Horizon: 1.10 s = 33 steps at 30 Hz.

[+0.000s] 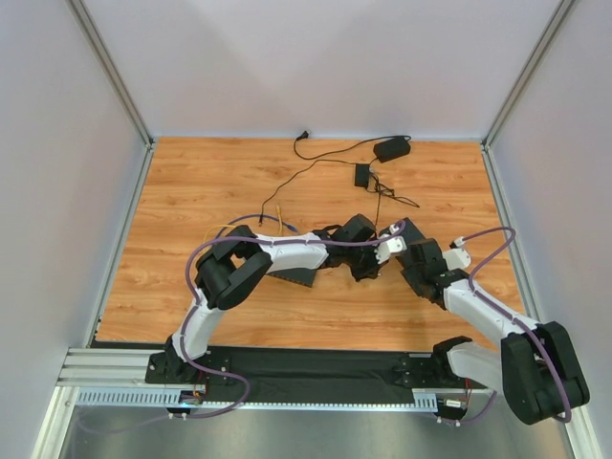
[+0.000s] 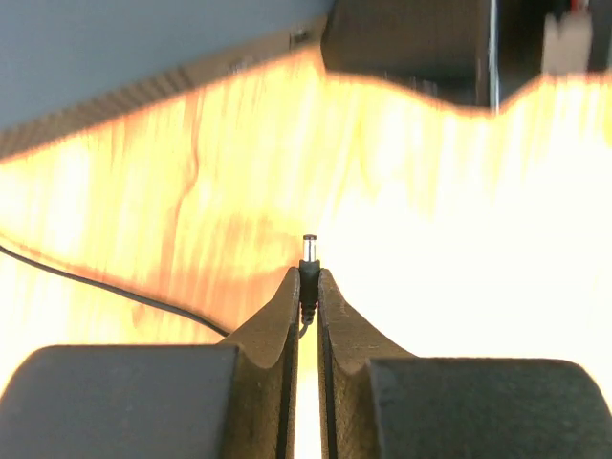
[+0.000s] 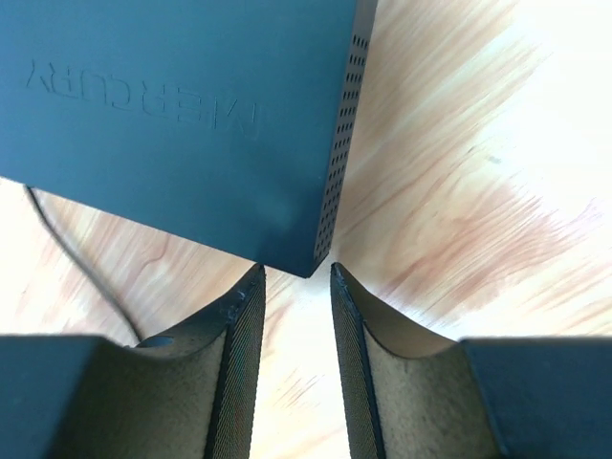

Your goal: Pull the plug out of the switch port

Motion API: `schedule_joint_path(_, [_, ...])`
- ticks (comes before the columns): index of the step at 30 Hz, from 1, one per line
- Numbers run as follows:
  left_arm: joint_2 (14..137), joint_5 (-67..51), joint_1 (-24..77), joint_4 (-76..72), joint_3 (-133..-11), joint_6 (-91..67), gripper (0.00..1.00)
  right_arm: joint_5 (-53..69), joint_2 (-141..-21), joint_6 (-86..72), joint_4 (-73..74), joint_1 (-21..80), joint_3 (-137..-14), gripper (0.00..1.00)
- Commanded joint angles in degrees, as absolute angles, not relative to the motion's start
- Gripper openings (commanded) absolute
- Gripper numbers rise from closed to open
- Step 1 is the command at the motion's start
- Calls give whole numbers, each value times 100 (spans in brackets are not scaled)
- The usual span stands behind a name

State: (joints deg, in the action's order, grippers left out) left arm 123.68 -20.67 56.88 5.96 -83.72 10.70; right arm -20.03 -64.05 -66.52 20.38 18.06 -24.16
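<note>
pinching the small stiff plug [image 2: 309, 260] by its black collar, likely the best hold, the left gripper [image 2: 308, 287] has it bare-tipped over the table [image 1: 191, 191], while the right gripper [image 3: 295, 272] stands parted and empty at a corner of the probably light, slide-prone switch [image 3: 172, 143].

Wooden table [image 1: 191, 191] fills the floor of the booth, pale walls [image 1: 316, 57] on three sides. Up at the far edge sits a black power brick [image 1: 392, 149], a small black block [image 1: 362, 175] just beside it, thin black cords [image 1: 316, 167] trailing loosely between them. Black mat [image 1: 325, 361] and metal rails [image 1: 105, 368] line the near edge
</note>
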Motion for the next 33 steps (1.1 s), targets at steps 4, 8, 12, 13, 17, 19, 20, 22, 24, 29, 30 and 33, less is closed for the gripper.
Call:
schedule_joint_path(4, [11989,-2137,5625,1160,-7594,897,0,-2137,-6285,-5916,1828,1810,-2566,34])
schedule_joint_path(8, [11489,-1890,5616,1274,-7638,782,0,-2013,-5688,-5399,2153,1819,-2566,34])
schedule_joint_path(12, [11110,-1759,5450,1450,-7891,642,0,-1759,-4915,-5090,2697,1802,-2680,35])
schedule_joint_path(13, [11066,-1758,5406,1502,-7980,624,0,-1697,-4817,-5054,2855,1819,-2724,35])
schedule_joint_path(17, [11083,-1758,5116,1932,-8577,536,0,-1451,-4658,-4800,3014,1819,-2996,37])
schedule_joint_path(19, [11118,-1679,4993,1995,-8910,475,0,-1319,-4781,-4555,3189,1811,-3312,38])
schedule_joint_path(20, [11179,-1670,4862,2056,-9034,449,0,-1231,-4833,-4448,3208,1802,-3435,40])
schedule_joint_path(22, [11312,-1600,4711,2153,-9490,317,0,-1187,-5000,-4290,3287,1802,-3691,42])
schedule_joint_path(24, [11636,-1582,4492,2364,-10103,194,0,-960,-5255,-4123,3217,1662,-3875,44])
schedule_joint_path(29, [12620,-1696,4000,2698,-11345,26,0,-282,-6133,-3630,3226,1196,-4350,45])
schedule_joint_path(30, [12769,-1766,3956,2724,-11677,26,0,-212,-6196,-3630,3208,1117,-4394,45])
schedule_joint_path(33, [13244,-1836,3789,2646,-12188,-219,0,-88,-6328,-3577,3042,783,-4456,45])
